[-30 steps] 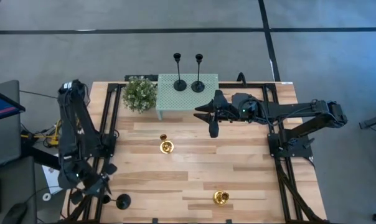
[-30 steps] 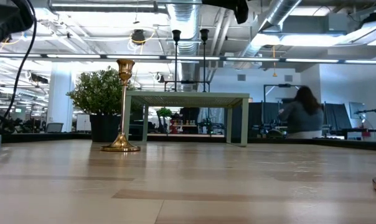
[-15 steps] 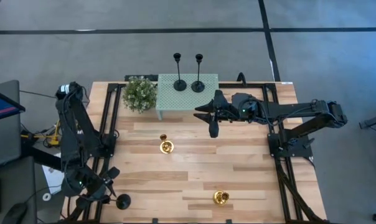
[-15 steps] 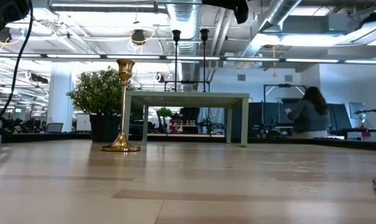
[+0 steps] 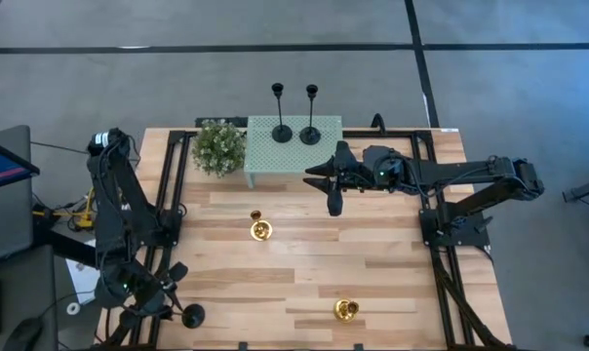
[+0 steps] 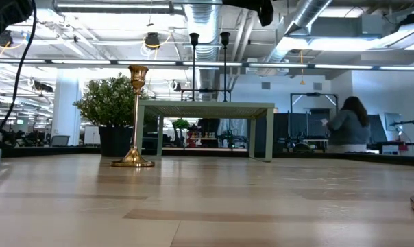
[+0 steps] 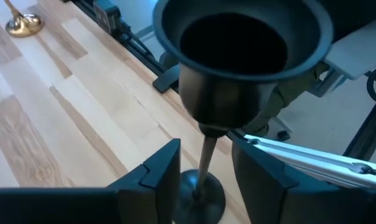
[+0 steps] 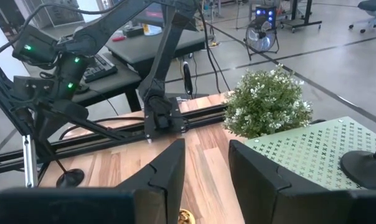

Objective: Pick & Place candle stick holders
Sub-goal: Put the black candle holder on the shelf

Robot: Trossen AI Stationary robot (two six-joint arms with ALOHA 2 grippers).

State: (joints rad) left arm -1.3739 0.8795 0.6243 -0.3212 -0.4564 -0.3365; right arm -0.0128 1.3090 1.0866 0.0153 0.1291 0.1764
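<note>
At the near left corner of the desk point(image 5: 304, 263), the left end effector point(image 7: 203, 171) sits low over a black candle stick holder point(image 7: 238, 68) that stands upright on its round base; in the left wrist view its two fingers point(image 7: 160, 171) stand on either side of the thin stem, narrowly parted, with a sliver of gap on each side, so it seems poised around the stem rather than clamped on it, though the view is too tight to be sure. Two more black holders point(image 5: 278, 112) already stand on the small green stand point(image 5: 294, 156) at the far edge, beside the potted plant point(image 5: 219, 146); one gold holder point(image 5: 260, 229) stands mid-desk and another gold holder point(image 5: 346, 309) near the front edge, both well apart from either arm. The right end effector point(image 5: 333, 180) hangs above the desk just in front of the green stand, fingers parted and nothing between them; it appears to be waiting.

The step in hand looks like the grasp of the third black holder; the next move calls for closing squarely on the stem, then lifting straight up so the base clears the desk edge and frame before carrying it toward the stand; a skewed pinch could tip so top-heavy a piece.
</note>
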